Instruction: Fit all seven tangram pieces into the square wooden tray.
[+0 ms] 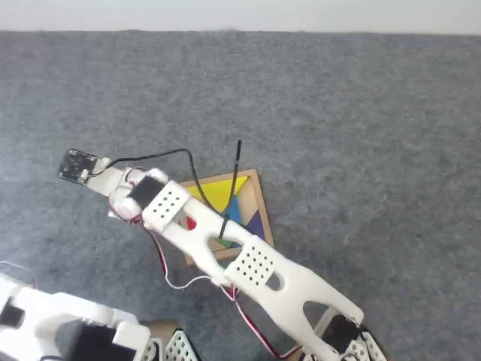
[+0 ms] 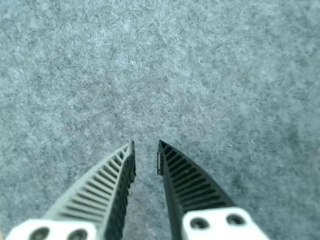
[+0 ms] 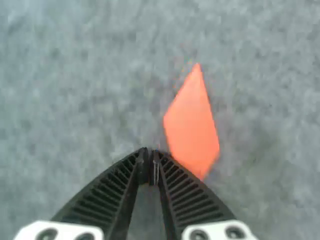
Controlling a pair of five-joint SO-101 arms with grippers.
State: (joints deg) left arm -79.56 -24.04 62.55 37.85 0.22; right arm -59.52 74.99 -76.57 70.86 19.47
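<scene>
A grey, felt-like counter (image 1: 361, 113) carries a square wooden tray (image 1: 264, 204) near the middle of the high view. Inside the tray lie a yellow piece (image 1: 214, 192), a blue piece (image 1: 234, 210) and a purple piece (image 1: 255, 224), set close against one another. Red and green pieces also show in part; much of the tray's inside is hidden. A white arm (image 1: 255, 267) crosses over the tray from its near right side to its far left side, hiding much of it. That arm's wrist camera (image 1: 79, 167) sits beyond the tray's left edge. A second arm (image 1: 45, 323) rests well apart from the tray, off its near left corner. In the right wrist view, the right gripper (image 3: 150, 152) points down at the counter, its black ribbed fingers (image 3: 185, 195) clenched together with nothing between them. An orange piece (image 3: 191, 125) lies flat on the bare counter outside the tray, just beside the fingertips. One corner of it is tucked behind a finger; it lies off the tray's left side. In the left wrist view, the left gripper (image 2: 145, 145) hangs over plain grey counter, its fingers (image 2: 117, 185) released, a narrow gap between the tips and nothing held.
</scene>
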